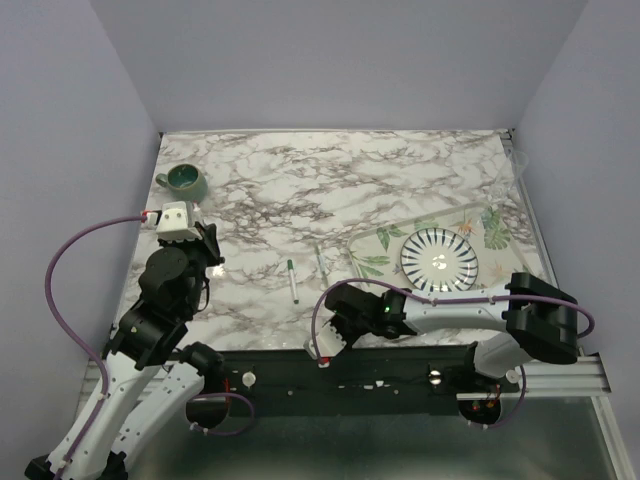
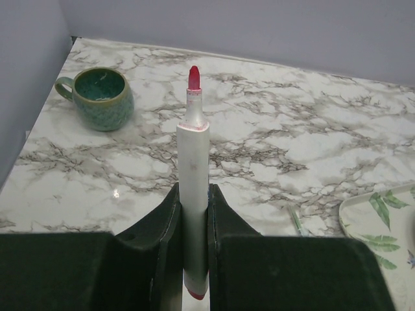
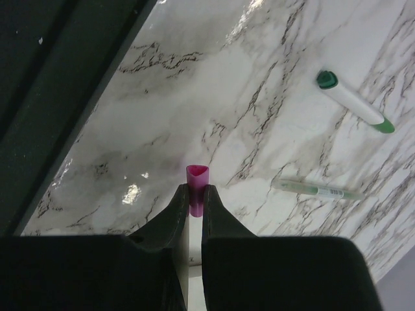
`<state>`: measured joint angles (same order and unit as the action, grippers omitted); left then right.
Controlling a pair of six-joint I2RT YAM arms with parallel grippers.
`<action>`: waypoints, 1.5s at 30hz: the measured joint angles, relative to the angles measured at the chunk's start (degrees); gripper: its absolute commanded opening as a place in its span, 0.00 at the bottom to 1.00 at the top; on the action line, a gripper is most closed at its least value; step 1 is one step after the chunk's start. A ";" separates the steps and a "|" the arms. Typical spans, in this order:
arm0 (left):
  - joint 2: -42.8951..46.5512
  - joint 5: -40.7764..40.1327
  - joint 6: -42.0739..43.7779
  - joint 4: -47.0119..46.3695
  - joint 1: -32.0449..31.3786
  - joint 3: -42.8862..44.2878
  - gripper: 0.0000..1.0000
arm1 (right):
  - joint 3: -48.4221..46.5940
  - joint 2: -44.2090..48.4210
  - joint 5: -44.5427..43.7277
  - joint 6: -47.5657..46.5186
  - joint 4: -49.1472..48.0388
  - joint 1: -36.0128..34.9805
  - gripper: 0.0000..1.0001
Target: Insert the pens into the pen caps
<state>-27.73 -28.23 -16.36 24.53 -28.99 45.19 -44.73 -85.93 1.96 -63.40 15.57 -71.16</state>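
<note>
Jaws of the left gripper [image 2: 193,201] are clamped on the barrel of a red-tipped pen [image 2: 193,149]. It stands upright between them, with its bare red tip up and a red band at its lower end, over the left side of the counter [image 2: 272,149]. Jaws of the right gripper [image 3: 195,194] are pinched on a pink cap [image 3: 197,180], whose open mouth points away from the wrist, close to the counter's near edge.

Two more pens lie flat and apart near the middle of the counter, toward the near edge. One is a white pen with green ends [image 3: 355,103]; the other is a pale slim pen [image 3: 318,190] with dark print along its barrel, too small to read.

A green mug [image 2: 97,97] stands in the far left corner. A leaf-printed tray [image 1: 385,242] by the right edge carries a striped plate [image 1: 437,260]. No brand can be read anywhere.
</note>
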 measured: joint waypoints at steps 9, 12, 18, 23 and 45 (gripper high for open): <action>0.46 0.24 -0.26 -0.02 0.00 -0.02 0.00 | 0.72 -0.42 -0.20 -3.17 3.65 0.02 0.22; 0.46 0.42 -0.42 -0.02 0.00 -0.02 0.00 | 0.72 -1.25 -0.17 -3.32 4.13 0.02 0.27; 0.46 0.44 -0.42 0.00 0.00 -0.02 0.00 | 0.46 -1.66 -0.24 -3.41 4.07 0.02 0.54; 0.46 0.44 -0.44 -0.02 0.00 -0.02 0.00 | -1.95 1.36 -0.17 -0.33 7.30 0.02 0.52; 2.84 0.81 -0.83 -0.44 0.00 -0.44 0.00 | -31.61 -2.71 -25.77 131.49 32.68 0.85 0.55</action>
<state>-24.88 -27.42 -17.19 24.10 -28.99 44.75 -76.34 -88.64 -23.81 68.10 48.25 -70.30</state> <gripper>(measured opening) 0.199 0.540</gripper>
